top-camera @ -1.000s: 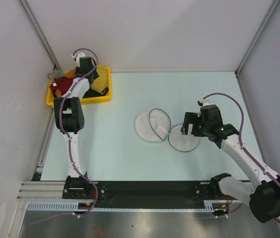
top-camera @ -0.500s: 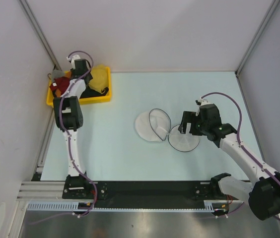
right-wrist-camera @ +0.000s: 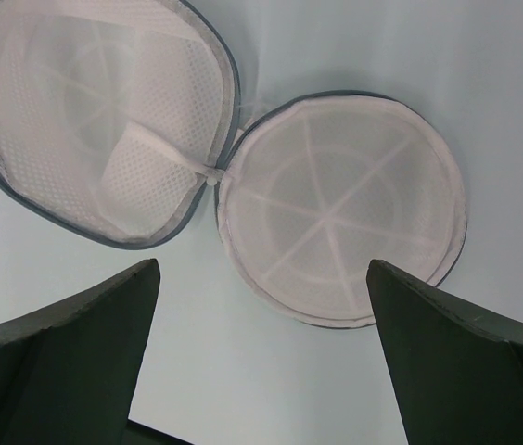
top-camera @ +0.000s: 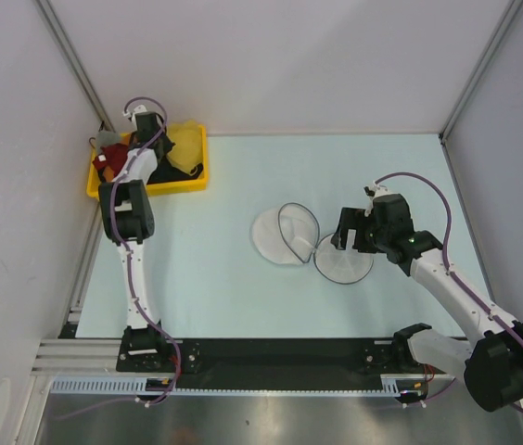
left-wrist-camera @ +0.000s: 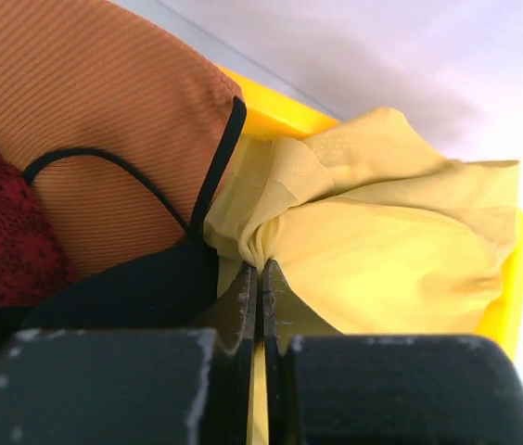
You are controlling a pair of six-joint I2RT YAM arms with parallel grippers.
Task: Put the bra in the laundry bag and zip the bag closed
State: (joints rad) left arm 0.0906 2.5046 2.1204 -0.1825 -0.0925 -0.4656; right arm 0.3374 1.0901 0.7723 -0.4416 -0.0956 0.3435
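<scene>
The laundry bag (top-camera: 285,239) lies open on the table, its two round white mesh halves (right-wrist-camera: 104,120) (right-wrist-camera: 340,209) side by side and joined at a hinge. My right gripper (right-wrist-camera: 261,269) hovers open just above the right half (top-camera: 343,260), nothing between its fingers; in the top view the right gripper (top-camera: 343,237) is at that half's far edge. My left gripper (left-wrist-camera: 260,266) is inside the yellow bin (top-camera: 146,190), shut on a bunched fold of the yellow bra (left-wrist-camera: 391,232). From above, the yellow bra (top-camera: 185,148) rests against the bin's right end, beside the left gripper (top-camera: 163,154).
The bin (left-wrist-camera: 280,116) also holds an orange-brown cup with a black strap (left-wrist-camera: 104,102), red lace (left-wrist-camera: 2,222), black cloth (left-wrist-camera: 141,292) and a grey piece (top-camera: 106,140). Walls and frame posts close in the table's left, back and right sides.
My left gripper has closed on the yellow fabric, after shifting slightly left and down. The yellow bra now shows uncovered in the bin. The right arm has barely moved.
</scene>
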